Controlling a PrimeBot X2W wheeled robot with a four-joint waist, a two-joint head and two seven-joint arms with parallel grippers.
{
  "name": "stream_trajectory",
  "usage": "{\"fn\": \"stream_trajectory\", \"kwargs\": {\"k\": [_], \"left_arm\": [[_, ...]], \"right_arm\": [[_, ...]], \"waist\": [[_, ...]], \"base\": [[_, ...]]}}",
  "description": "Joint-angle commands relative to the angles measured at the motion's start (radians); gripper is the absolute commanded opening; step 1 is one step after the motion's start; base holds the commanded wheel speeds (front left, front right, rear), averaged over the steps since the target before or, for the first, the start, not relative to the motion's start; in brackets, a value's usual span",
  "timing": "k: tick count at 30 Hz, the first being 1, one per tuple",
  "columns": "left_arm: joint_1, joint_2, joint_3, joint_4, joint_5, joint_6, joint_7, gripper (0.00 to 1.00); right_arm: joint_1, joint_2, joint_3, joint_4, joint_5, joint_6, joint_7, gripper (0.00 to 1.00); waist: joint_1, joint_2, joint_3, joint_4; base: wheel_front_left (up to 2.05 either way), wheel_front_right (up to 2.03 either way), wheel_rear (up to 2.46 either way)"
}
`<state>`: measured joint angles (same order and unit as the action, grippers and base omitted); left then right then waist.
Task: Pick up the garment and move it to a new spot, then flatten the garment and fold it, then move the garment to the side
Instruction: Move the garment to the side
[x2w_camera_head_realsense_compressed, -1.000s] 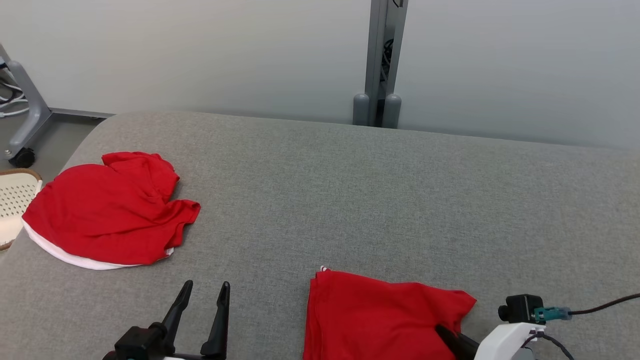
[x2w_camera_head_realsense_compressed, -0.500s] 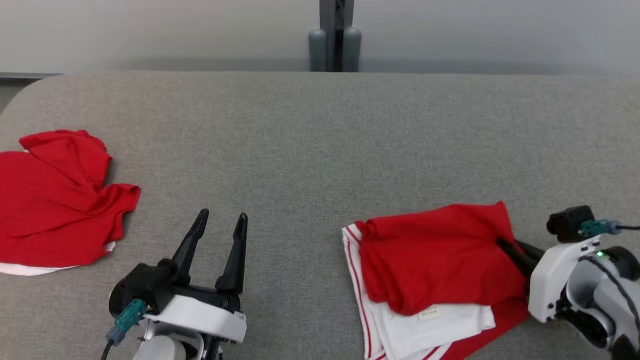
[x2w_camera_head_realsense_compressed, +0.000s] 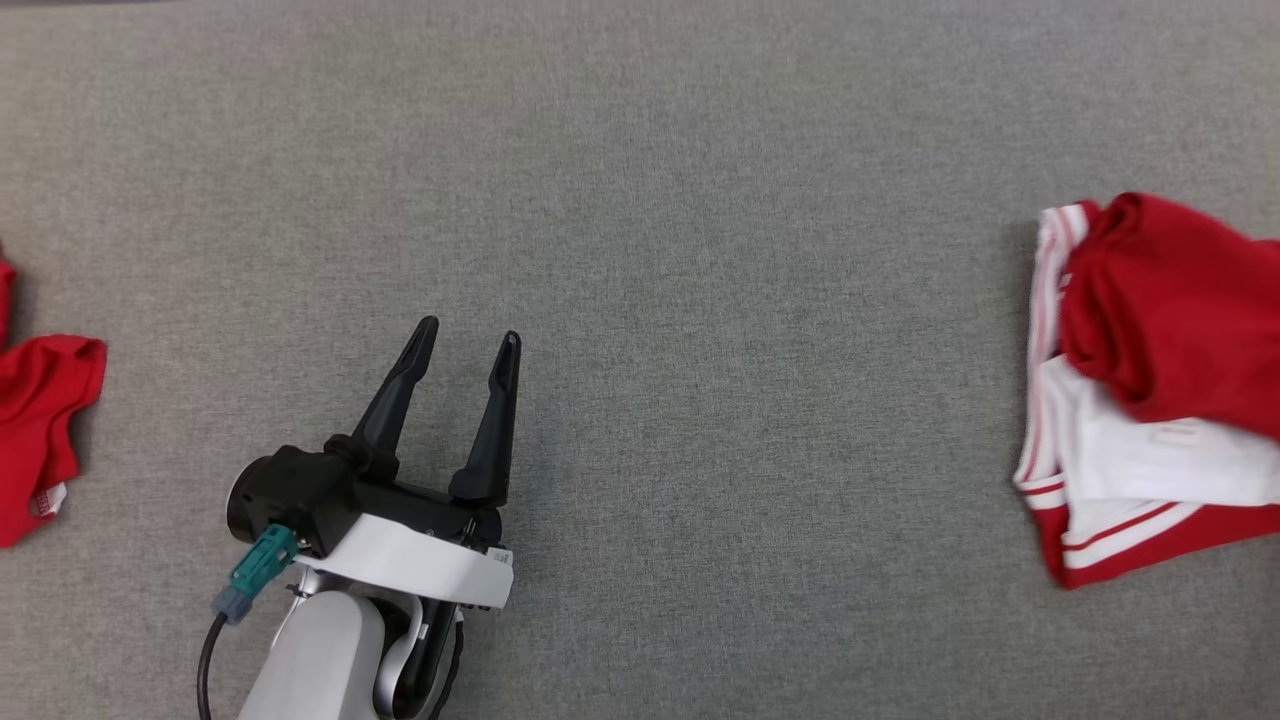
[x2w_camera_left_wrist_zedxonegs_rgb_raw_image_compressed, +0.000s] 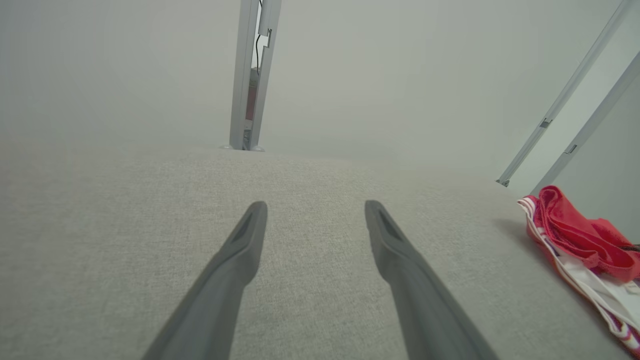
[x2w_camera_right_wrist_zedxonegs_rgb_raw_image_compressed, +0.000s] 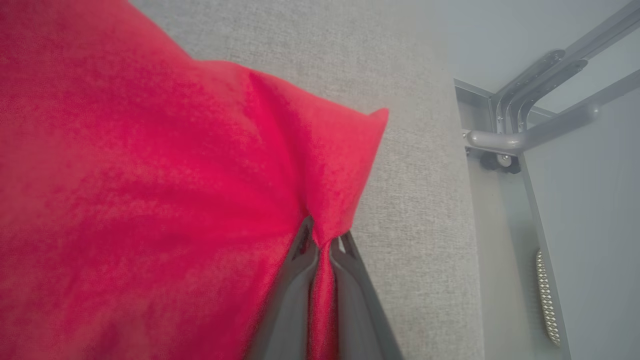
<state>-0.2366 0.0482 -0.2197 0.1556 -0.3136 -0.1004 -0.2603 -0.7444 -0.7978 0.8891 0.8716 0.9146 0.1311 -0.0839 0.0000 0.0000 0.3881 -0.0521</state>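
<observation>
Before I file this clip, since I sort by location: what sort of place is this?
Probably a robot lab or test room, not a home: a wide table covered in grey fabric, a bare pale wall with a metal post, and a red and white garment on the table.

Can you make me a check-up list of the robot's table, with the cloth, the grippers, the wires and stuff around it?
Surface: grey fabric tabletop, flat.
Job's things: red garment with white striped trim, heaped at the head view's right edge.
Clutter: second red cloth at the left edge.
Grippers: left gripper open, holding nothing; right gripper shut on a red fold of the garment.
Cables: black cable with teal plug at the left wrist.
Surroundings: grey metal post, pale wall.
</observation>
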Motion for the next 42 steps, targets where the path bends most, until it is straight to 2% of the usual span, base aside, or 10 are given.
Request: {"fn": "stream_trajectory", "kwargs": {"k": [1, 11, 20, 21, 22, 23, 32, 37, 38, 42], "left_arm": [[-0.015, 0.005, 0.001, -0.003, 0.004, -0.004, -0.003, 1.00], [-0.040, 0.004, 0.024, -0.010, 0.023, -0.016, -0.003, 1.00], [-0.041, 0.004, 0.029, -0.010, 0.029, -0.023, -0.003, 1.00], [-0.040, 0.004, 0.031, -0.009, 0.030, -0.023, -0.003, 1.00], [-0.038, 0.004, 0.032, -0.008, 0.031, -0.023, -0.003, 1.00], [-0.036, 0.004, 0.033, -0.006, 0.031, -0.024, -0.003, 1.00], [0.012, 0.004, 0.026, 0.008, -0.004, -0.016, -0.003, 1.00], [0.047, 0.004, 0.034, 0.009, -0.015, -0.006, -0.003, 1.00], [0.062, 0.004, 0.036, 0.006, -0.017, -0.001, -0.003, 1.00], [0.096, 0.004, 0.046, 0.000, -0.023, 0.011, -0.003, 1.00]], "right_arm": [[-0.018, -0.008, -0.004, 0.018, -0.017, -0.001, -0.011, 0.00], [-0.209, 0.043, -0.087, 0.375, -0.198, -0.001, -0.142, 0.00], [-0.248, 0.065, -0.156, 0.419, -0.277, 0.000, -0.166, 0.00], [-0.242, 0.062, -0.168, 0.420, -0.284, 0.000, -0.166, 0.25], [-0.236, 0.060, -0.180, 0.420, -0.290, 0.000, -0.165, 0.67], [-0.232, 0.062, -0.194, 0.420, -0.295, 0.000, -0.163, 1.00], [-0.205, 0.129, -0.313, 0.420, -0.418, 0.000, -0.150, 1.00], [-0.198, 0.234, -0.354, 0.417, -0.442, 0.000, -0.178, 1.00], [-0.183, 0.274, -0.371, 0.395, -0.449, 0.000, -0.184, 1.00], [-0.127, 0.331, -0.444, 0.260, -0.466, 0.000, -0.181, 1.00]], "waist": [[0.0000, 0.0000, 0.019, -0.006], [0.0000, 0.0000, 0.089, 0.006], [0.0000, 0.0000, 0.118, 0.027], [0.0000, 0.0000, 0.118, 0.028], [0.0000, 0.0000, 0.117, 0.029], [0.0000, 0.0000, 0.116, 0.030], [0.0000, 0.0000, -0.008, 0.036], [0.0000, 0.0000, -0.108, 0.029], [0.0000, 0.0000, -0.149, 0.026], [0.0000, 0.0000, -0.224, 0.018]], "base": [[0.00, 0.00, 0.00], [0.00, 0.00, 0.00], [0.00, 0.00, 0.00], [0.00, 0.00, 0.00], [0.00, 0.00, 0.00], [0.00, 0.00, 0.00], [0.00, 0.00, 0.00], [0.00, 0.00, 0.00], [0.00, 0.00, 0.00], [0.00, 0.00, 0.00]]}}
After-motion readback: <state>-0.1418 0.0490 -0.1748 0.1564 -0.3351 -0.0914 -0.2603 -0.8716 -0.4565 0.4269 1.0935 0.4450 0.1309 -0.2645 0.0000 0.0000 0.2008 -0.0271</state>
